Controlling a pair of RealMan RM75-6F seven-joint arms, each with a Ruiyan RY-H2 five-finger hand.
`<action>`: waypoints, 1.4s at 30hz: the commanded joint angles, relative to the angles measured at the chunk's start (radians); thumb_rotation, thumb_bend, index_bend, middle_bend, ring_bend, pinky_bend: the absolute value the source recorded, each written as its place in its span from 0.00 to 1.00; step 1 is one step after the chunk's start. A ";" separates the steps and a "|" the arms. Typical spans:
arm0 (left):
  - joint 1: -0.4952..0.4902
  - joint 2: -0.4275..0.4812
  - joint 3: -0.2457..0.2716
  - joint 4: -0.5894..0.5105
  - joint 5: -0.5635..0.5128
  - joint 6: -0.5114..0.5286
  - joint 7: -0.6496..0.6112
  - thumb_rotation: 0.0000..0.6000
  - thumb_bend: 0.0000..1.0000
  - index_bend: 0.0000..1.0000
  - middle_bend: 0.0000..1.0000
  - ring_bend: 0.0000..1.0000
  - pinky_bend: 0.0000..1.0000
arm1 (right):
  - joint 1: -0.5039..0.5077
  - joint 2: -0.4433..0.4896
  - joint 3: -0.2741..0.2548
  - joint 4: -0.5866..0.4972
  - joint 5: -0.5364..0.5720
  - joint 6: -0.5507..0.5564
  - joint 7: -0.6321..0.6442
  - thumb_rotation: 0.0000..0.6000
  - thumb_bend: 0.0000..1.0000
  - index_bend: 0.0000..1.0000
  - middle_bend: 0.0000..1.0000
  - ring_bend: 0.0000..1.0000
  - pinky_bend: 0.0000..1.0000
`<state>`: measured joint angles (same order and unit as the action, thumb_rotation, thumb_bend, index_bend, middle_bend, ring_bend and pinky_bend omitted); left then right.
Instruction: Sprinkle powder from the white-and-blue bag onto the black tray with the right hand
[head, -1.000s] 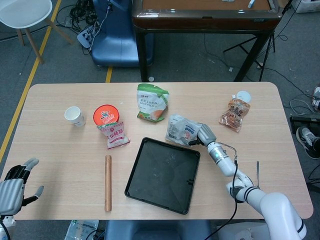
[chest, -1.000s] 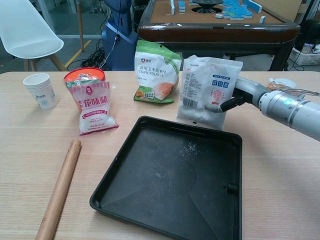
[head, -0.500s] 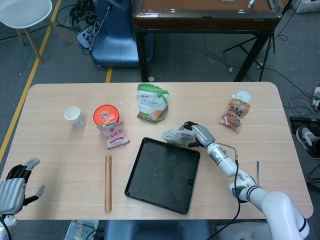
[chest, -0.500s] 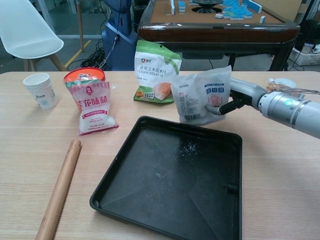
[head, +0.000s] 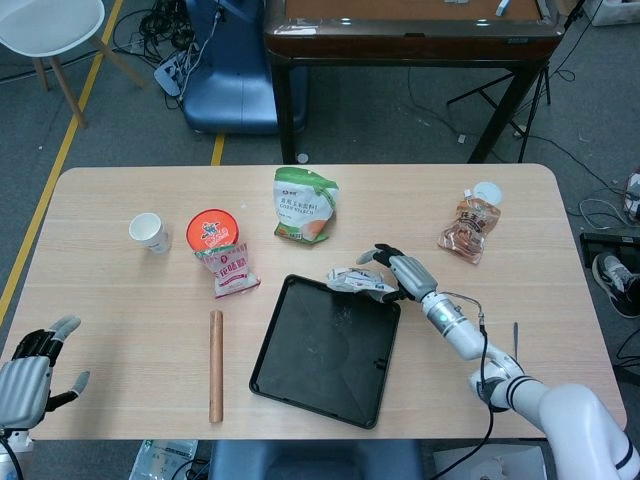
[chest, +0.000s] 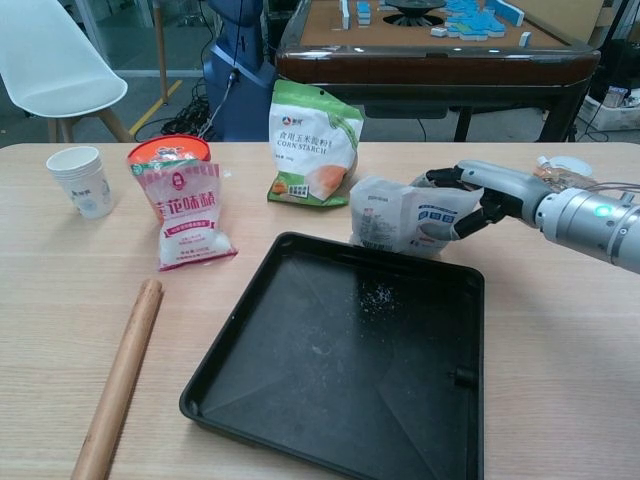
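Note:
The white-and-blue bag (chest: 405, 215) lies slumped on the table against the far rim of the black tray (chest: 300, 400); from the head view the bag (head: 355, 281) sits at the tray's (head: 300, 370) far right corner. My right hand (chest: 472, 197) is at the bag's right end, with its fingers spread above it and the thumb beside it, no longer clamped on it. In the head view this hand (head: 398, 272) shows the same loose spread. A small patch of white powder (chest: 378, 292) lies on the tray floor. My left hand (head: 27, 382) hangs open off the table's front left corner.
A green corn starch bag (chest: 312, 145) lies behind the tray. To the left are a pink-and-white packet (chest: 188, 220), an orange-lidded tub (chest: 168, 152), a paper cup (chest: 80, 180) and a wooden rolling pin (chest: 118, 375). A brown spouted pouch (head: 470, 228) lies far right.
The right hand let go of the tilted bag at the tray's far rim, and its fingers spread off the bag. The left hand stayed still.

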<state>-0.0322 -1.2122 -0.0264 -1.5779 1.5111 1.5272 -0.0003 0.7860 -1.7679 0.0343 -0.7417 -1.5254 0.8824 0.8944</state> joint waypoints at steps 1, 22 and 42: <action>-0.001 0.000 -0.001 0.000 0.002 0.001 0.000 1.00 0.27 0.16 0.14 0.19 0.11 | -0.013 0.025 -0.005 -0.036 -0.001 0.011 -0.003 1.00 0.36 0.26 0.21 0.06 0.08; -0.002 0.011 -0.003 -0.006 0.011 0.012 -0.007 1.00 0.27 0.16 0.14 0.19 0.11 | -0.138 0.306 -0.038 -0.460 -0.027 0.186 -0.206 1.00 0.36 0.22 0.20 0.06 0.08; -0.015 0.028 -0.018 -0.017 0.015 0.018 -0.001 1.00 0.27 0.16 0.14 0.19 0.11 | -0.494 0.623 0.002 -0.911 0.182 0.620 -0.975 1.00 0.36 0.35 0.42 0.35 0.30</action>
<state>-0.0464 -1.1849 -0.0442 -1.5940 1.5257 1.5442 -0.0018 0.3488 -1.1835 0.0280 -1.6037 -1.3857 1.4464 -0.0198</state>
